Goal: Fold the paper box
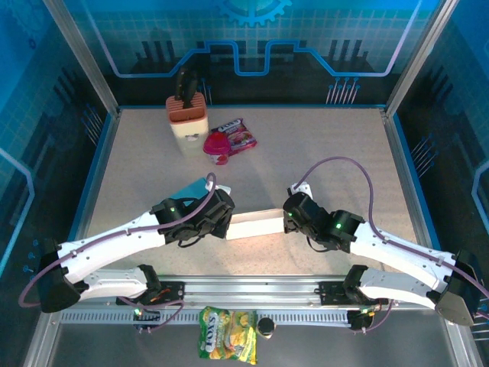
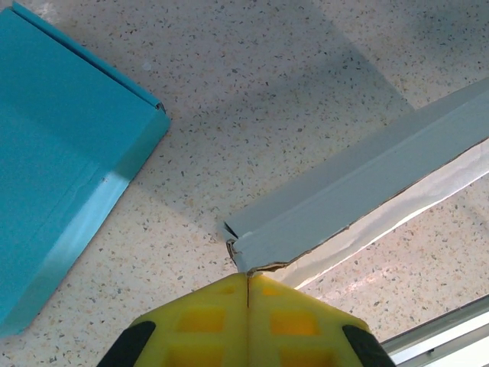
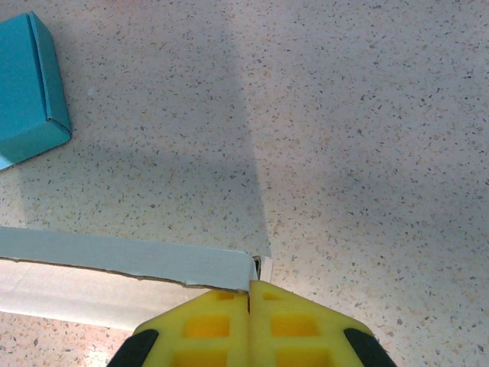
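The paper box [image 1: 256, 224] is a long, flat white cardboard piece held up between the two arms near the front of the table. My left gripper [image 1: 228, 222] is shut on its left end; in the left wrist view the yellow fingertips [image 2: 248, 275] pinch the torn-edged corner of the box [image 2: 359, 180]. My right gripper [image 1: 289, 222] is shut on the right end, and the right wrist view shows its tips [image 3: 249, 284] closed on the corner of the box [image 3: 114, 256]. A flat teal box piece [image 1: 195, 187] lies just behind the left gripper, apart from the white one.
At the back left stand a tan and red holder [image 1: 186, 115], a red cup [image 1: 217, 147] and a pink snack packet [image 1: 238, 134]. A yellow candy bag [image 1: 227, 344] lies in front of the base rail [image 1: 244, 287]. Frame posts and blue walls enclose the table.
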`<act>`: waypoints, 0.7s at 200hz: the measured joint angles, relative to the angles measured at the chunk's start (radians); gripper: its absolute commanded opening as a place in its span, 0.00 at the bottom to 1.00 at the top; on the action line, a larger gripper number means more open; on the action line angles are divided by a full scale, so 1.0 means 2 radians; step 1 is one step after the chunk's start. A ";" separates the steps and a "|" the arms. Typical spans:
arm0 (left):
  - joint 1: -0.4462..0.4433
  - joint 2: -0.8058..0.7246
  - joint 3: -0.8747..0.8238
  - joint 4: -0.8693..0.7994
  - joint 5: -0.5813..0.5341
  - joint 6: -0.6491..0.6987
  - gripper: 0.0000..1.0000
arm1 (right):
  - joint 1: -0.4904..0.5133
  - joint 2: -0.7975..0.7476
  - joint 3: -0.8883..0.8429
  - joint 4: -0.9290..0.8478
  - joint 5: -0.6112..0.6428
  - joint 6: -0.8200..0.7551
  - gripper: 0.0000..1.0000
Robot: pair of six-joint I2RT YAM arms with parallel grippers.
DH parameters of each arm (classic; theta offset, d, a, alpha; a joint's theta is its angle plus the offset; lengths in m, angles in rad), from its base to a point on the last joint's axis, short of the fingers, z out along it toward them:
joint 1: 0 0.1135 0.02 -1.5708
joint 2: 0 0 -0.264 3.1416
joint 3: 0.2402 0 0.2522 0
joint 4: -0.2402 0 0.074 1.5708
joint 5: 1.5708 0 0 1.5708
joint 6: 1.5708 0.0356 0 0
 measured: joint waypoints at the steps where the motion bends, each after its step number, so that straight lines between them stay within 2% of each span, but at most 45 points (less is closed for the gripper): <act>1: 0.000 0.000 0.000 0.000 0.000 0.000 0.00 | 0.000 0.000 0.000 0.000 0.000 0.000 0.00; 140: -0.002 -0.008 -0.015 0.024 -0.009 -0.079 0.00 | 0.012 0.005 0.000 -0.002 0.013 0.018 0.00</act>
